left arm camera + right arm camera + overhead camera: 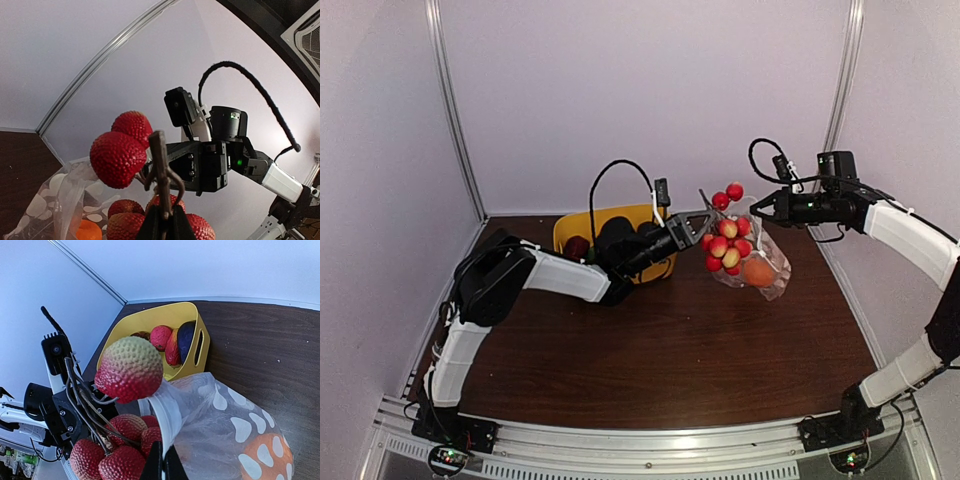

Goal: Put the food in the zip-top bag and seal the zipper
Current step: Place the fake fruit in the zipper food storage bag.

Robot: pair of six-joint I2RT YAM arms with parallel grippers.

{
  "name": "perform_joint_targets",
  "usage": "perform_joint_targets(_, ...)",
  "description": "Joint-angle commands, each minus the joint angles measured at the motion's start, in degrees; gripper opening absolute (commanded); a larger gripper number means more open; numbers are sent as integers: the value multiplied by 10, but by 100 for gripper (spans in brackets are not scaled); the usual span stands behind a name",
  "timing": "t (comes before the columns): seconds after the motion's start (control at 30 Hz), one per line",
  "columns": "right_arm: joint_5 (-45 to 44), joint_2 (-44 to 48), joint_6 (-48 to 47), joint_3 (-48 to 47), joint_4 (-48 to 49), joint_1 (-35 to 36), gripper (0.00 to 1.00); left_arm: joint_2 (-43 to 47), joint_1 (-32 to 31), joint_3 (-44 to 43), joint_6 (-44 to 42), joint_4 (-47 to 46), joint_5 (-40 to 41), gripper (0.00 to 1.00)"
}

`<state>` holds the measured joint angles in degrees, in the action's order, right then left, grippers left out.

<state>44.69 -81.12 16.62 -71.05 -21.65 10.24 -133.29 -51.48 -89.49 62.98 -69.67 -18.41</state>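
**Loading the bag: fruit bunch at the mouth**

The zip-top bag (pixel 760 262) hangs in the air above the surface (pixel 670 350), at about 2 o'clock from its centre in the top view. An orange piece (pixel 758 272) already lies in its lower part. The bunch of red fruit (pixel 725 235) is at the bag's open mouth. Its lower fruits hang outside the film, and two stand clear at 12 o'clock.

The right pincer (pixel 160 460) is fully closed on the bag's mouth edge, where the white zipper (pixel 167 415) runs, and carries the bag from 3 o'clock. The left pincer (pixel 162 220) comes in from 9 o'clock, pinched almost closed on the bunch's brown stem. At 10 o'clock from the bag the yellow tub (pixel 575 225) rests on the surface. The right wrist view shows a red piece (pixel 161 336) and a dark purple piece (pixel 186 339) inside it.

The step in hand is judged to be loading the bunch, with sealing not yet begun. The next move probably calls for bringing the bunch over the mouth and lowering the stem until the top fruits clear the mouth, then releasing. The other pincer must keep holding the bag up while this is done. The tub's pieces would follow.
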Motion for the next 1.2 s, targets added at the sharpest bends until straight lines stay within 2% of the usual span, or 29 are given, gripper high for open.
perform_joint_targets(0.0,-13,1,-4,-18,-2,-9,0,26,-5,8,-37,-45,-35,0)
perform_joint_targets(0.17,2,-35,3,-22,-8,-14,0,22,-11,-23,-67,-31,-93,0)
perform_joint_targets(0.33,17,-39,6,-26,-3,-13,0,20,-11,-40,-90,40,-93,0)
perform_joint_targets(0.4,20,-34,2,-27,-3,-13,0,19,-9,-40,-87,76,-70,0)
perform_joint_targets(0.53,30,-15,-17,-25,-17,-9,0,7,6,-53,-24,166,-1,0)
perform_joint_targets(0.67,27,23,-39,-9,-22,2,0,-10,17,-124,-8,260,8,0)
perform_joint_targets(0.8,-1,34,-92,-6,-58,26,0,-39,17,-211,34,312,-20,0)
perform_joint_targets(0.9,-23,40,-77,2,-43,29,0,-48,10,-238,54,324,-35,0)
perform_joint_targets(1.17,-57,19,-59,-43,-33,29,0,-4,-18,-194,-64,347,-72,0)
